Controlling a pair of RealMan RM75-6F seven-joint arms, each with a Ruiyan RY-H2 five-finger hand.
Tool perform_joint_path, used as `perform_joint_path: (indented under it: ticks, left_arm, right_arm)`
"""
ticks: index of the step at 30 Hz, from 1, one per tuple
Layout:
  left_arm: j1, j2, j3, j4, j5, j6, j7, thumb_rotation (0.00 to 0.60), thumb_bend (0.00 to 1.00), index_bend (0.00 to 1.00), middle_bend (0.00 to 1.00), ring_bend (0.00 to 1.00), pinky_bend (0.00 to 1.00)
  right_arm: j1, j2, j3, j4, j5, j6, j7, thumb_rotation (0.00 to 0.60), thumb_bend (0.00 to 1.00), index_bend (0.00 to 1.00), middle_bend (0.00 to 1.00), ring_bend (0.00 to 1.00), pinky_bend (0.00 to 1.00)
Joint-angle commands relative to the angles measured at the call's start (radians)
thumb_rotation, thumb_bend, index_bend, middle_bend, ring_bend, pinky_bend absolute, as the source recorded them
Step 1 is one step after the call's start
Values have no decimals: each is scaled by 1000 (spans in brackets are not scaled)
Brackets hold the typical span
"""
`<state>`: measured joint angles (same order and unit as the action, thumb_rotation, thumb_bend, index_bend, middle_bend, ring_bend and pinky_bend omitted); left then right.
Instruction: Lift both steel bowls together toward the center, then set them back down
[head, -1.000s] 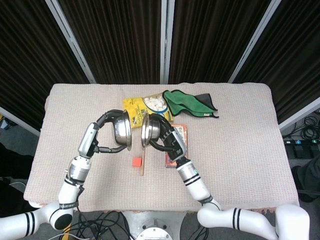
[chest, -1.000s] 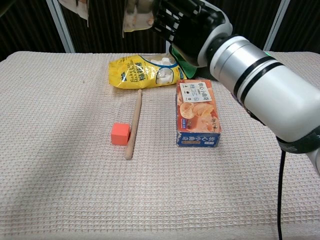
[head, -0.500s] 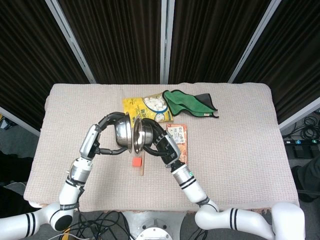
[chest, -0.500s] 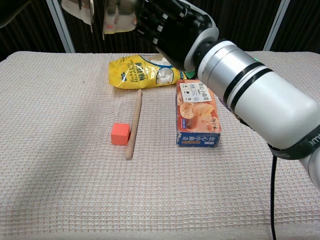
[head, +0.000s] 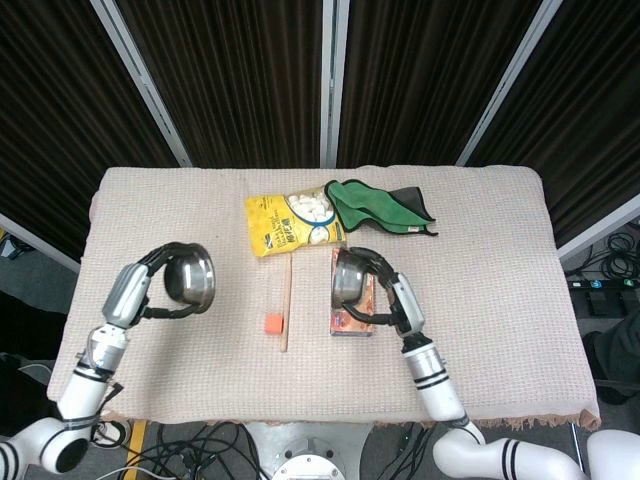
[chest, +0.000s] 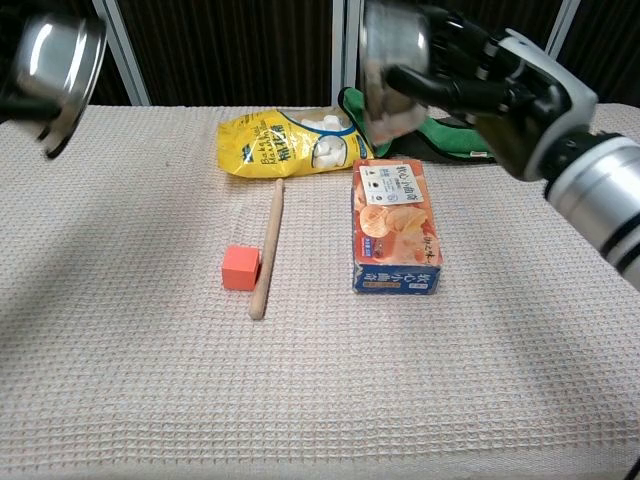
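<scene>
Steel bowls: left hand (head: 150, 290) grips left bowl (head: 189, 279), right hand (head: 385, 300) grips right bowl (head: 349, 276), both raised. Bowls met at center earlier; now well apart.

Both arms wear glossy white shells broken by black rings, with a bright silver metal cuff at each wrist. The right hand (chest: 480, 85) is black, its fingers built from jointed dark segments with small pale marks along them; its forearm runs from a silver collar into white casing crossed by two black bands toward 4 o'clock. The left hand (head: 160, 285) is likewise black on a pale grey forearm. A small green mark sits on the right wrist cuff. Black cables lie tangled under the base at 6 o'clock.
</scene>
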<state>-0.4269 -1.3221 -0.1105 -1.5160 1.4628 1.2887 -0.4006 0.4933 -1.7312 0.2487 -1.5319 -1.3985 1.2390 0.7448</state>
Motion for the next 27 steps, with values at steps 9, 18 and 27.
perform_joint_path:
  ticks: [9, 18, 27]
  left_arm:
    - [20, 43, 110, 156, -50, -197, 184, 600, 155, 462, 446, 393, 562]
    - [-46, -38, 114, 264, -15, -300, 149, 600, 156, 465, 446, 393, 563]
    - [-73, -85, 127, 305, -22, -365, 192, 600, 67, 30, 14, 11, 158]
  right_arm:
    - [-291, 245, -247, -156, 155, 186, -810, 600, 248, 471, 380, 340, 477]
    - [-285, 231, -221, -157, 238, 119, -929, 600, 267, 471, 379, 341, 477]
    - [-258, 216, -177, -135, 263, 49, -930, 600, 150, 204, 205, 156, 308]
